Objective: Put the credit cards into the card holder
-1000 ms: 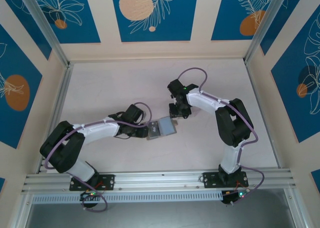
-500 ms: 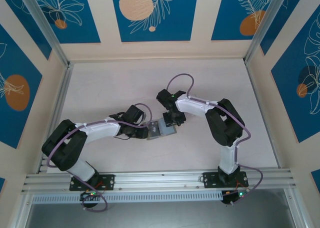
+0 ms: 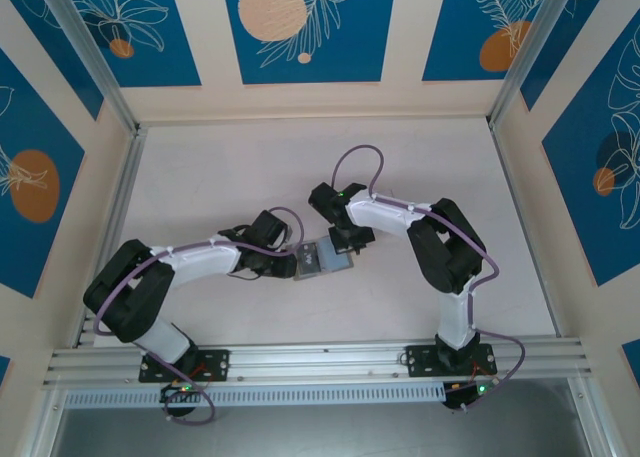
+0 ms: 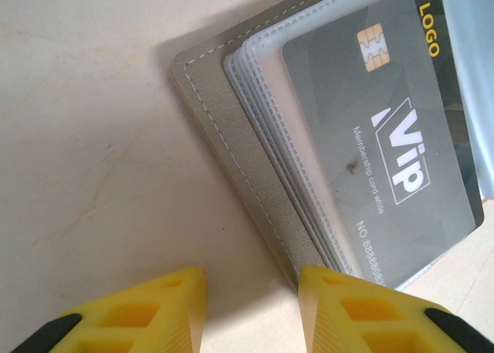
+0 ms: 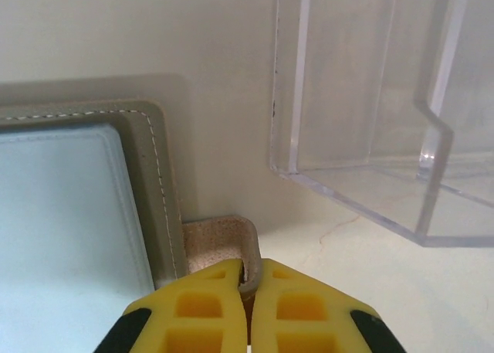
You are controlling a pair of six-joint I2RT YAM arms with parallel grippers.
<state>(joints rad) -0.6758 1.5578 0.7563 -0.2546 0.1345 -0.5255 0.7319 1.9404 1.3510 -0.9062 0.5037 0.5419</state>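
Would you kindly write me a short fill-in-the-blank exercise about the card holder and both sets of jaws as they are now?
The grey card in the card holder says ___ in big white letters.
The right jaws are ___ on the holder's small tab.
The left jaws stand ___.
The box beside the holder is ___ plastic.
Missing words: VIP; shut; open; clear.

The holder (image 4: pixel 204 98) is seen in matte grey with pale stitching, and the card (image 4: pixel 386 160) in dark grey with white lettering, a gold chip and a yellow logo. The fingers (image 5: pixel 201 307) are yellow. The walls (image 3: pixel 310 27) are patterned blue with orange discs and white leaf outlines.
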